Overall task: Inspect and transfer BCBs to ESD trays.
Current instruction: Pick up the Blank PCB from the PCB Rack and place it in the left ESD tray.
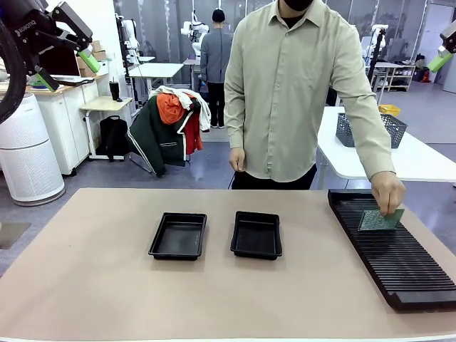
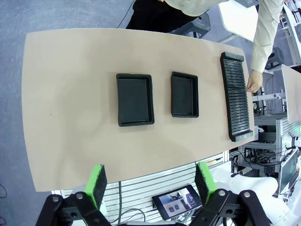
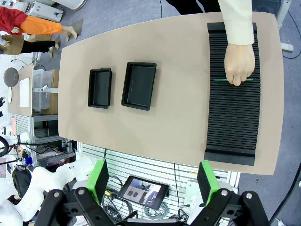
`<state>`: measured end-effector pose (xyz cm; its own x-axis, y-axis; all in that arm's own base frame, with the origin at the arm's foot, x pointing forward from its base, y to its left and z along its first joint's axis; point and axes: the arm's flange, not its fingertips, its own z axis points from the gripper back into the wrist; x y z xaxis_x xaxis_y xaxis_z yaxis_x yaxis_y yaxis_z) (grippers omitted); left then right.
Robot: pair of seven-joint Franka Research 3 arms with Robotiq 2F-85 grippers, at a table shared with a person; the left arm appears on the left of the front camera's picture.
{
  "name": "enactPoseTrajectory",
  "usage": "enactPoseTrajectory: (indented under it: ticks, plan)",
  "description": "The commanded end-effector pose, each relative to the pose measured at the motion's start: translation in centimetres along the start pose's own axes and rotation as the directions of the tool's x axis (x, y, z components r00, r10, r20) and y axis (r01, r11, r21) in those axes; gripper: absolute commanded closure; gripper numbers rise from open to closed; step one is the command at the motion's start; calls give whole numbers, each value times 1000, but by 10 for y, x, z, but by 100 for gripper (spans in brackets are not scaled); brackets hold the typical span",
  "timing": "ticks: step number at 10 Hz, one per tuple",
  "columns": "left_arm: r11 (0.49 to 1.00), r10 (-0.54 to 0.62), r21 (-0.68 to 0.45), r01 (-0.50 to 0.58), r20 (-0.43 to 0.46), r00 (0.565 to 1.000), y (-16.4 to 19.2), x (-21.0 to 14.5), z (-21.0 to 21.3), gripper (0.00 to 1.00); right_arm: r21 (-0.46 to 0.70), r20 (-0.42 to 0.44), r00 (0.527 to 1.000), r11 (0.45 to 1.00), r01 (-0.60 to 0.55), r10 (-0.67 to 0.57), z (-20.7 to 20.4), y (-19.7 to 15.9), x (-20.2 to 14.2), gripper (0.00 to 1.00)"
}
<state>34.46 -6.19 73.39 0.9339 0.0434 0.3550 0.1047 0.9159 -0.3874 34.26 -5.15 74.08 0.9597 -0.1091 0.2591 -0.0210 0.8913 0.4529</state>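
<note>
Two empty black ESD trays sit side by side mid-table: the left tray [image 1: 178, 236] [image 2: 135, 99] [image 3: 100, 88] and the right tray [image 1: 256, 234] [image 2: 184, 94] [image 3: 139, 85]. At the far right, the person's hand [image 1: 388, 192] [image 3: 240, 63] holds one green BCB [image 1: 376, 221] upright on the rack; from the right wrist it is a thin edge-on line [image 3: 219, 80]. My left gripper [image 1: 66, 70] [image 2: 150, 183] and right gripper [image 3: 153, 181] hang open high above the table, holding nothing. A green finger [image 1: 439, 60] of the right gripper is at the picture's top right.
A long black slotted rack [image 1: 399, 263] [image 2: 237, 101] [image 3: 233, 122] runs along the table's right side. The person [image 1: 292, 92] stands at the far edge. A grey mesh basket [image 1: 370, 130] stands on a white table behind. A tablet [image 2: 178, 200] sits below the near edge.
</note>
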Motion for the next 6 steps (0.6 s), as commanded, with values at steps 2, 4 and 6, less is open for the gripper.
enactPoseTrajectory:
  ticks: [2, 4, 6]
  plan:
    - [1000, -3, 11, 3, -11, 1000, 1, 2, 2, 0, 1, 1, 1000, 1000, 0, 0, 0, 0, 0, 0]
    - [1000, -3, 11, 3, -11, 1000, 1, 2, 2, 0, 1, 1, 1000, 1000, 0, 0, 0, 0, 0, 0]
    - [1000, -3, 11, 3, -11, 1000, 1, 2, 2, 0, 1, 1, 1000, 1000, 0, 0, 0, 0, 0, 0]
